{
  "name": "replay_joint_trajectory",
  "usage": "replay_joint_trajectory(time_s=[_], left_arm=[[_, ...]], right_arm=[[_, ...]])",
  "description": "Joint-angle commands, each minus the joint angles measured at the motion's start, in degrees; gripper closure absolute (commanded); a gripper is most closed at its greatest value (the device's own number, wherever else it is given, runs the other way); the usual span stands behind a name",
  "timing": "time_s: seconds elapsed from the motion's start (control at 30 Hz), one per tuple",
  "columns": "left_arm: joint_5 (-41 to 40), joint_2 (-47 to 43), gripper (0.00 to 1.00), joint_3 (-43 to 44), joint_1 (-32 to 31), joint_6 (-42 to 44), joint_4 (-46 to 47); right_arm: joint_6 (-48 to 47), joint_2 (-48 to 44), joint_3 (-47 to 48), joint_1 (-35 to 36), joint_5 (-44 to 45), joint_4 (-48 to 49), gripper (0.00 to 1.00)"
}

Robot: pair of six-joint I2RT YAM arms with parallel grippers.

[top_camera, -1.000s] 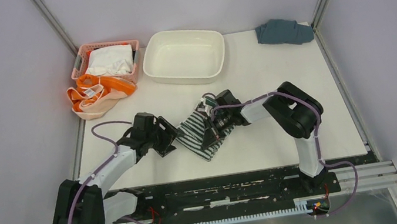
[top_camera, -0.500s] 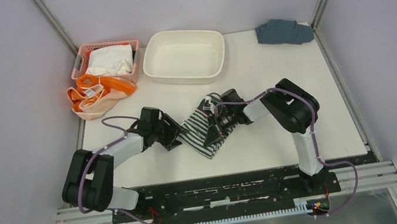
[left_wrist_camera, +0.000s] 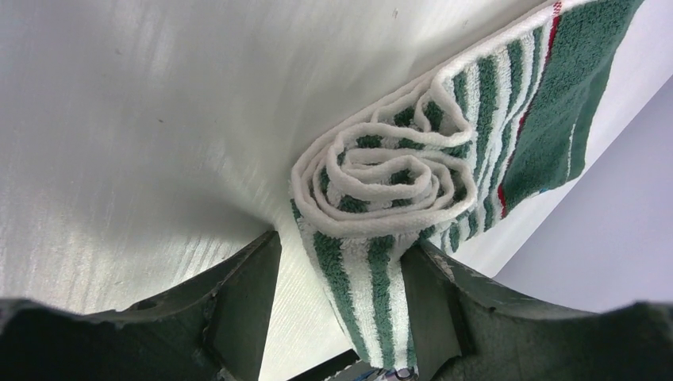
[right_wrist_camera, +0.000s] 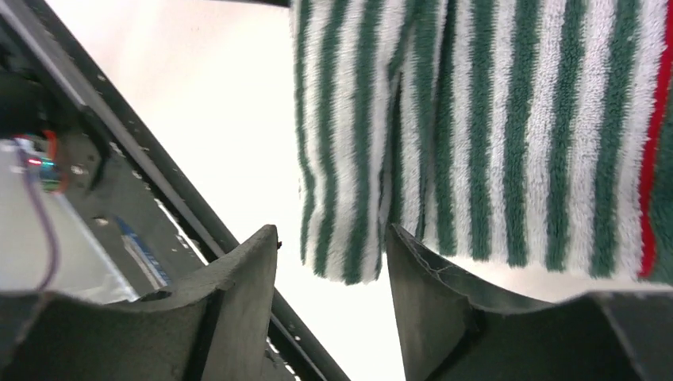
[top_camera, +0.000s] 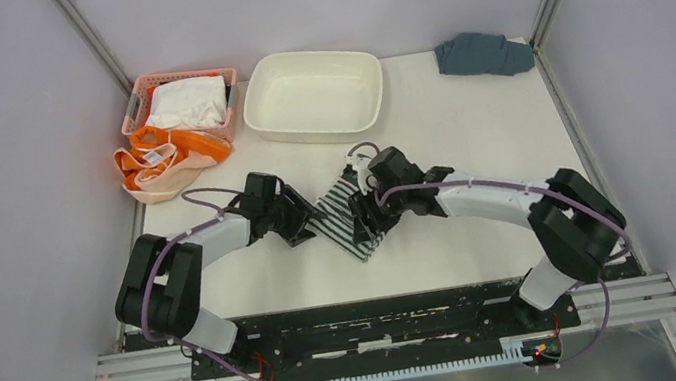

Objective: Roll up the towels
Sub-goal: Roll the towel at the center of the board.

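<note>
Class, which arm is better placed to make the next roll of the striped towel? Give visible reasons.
Probably left. The left pincer straddles the rolled end of the striped towel, open, ready to turn it. The right pincer stands open over the other end of the roll, gripping nothing.

The top external camera hung high above and behind the arm bases, facing down and forward, far enough off to hold the whole table (top_camera: 468, 141) from its near edge to its far corners. The left wrist camera sat low and very close, looking along the tabletop past the left gripper (left_wrist_camera: 341, 242) at the rolled end of the striped towel (left_wrist_camera: 381, 182). The right wrist camera, equally close, looked past the right gripper (right_wrist_camera: 333, 230), down and back toward the table's near edge. All three views shared that towel.
</note>
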Motion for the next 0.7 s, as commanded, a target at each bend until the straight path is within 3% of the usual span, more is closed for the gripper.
replay_joint_trajectory(time_s=[0.0, 0.27, 0.67], left_arm=[[-6.97, 2.78, 0.35, -0.5, -0.66, 0.95, -5.22], [-7.52, 2.87, 0.34, -0.04, -1.04, 1.15, -5.97], [-8.34, 4.01, 0.32, 0.44, -1.2, 2.34, -6.57]], right_arm=[[-7.35, -6.73, 2.91, 9.31, 24.82, -7.3, 0.39], [-12.72, -2.06, 7.55, 20.5, 38.91, -5.83, 0.41], [-14.2, 11.04, 10.8, 21.99, 48.12, -6.94, 0.39]])
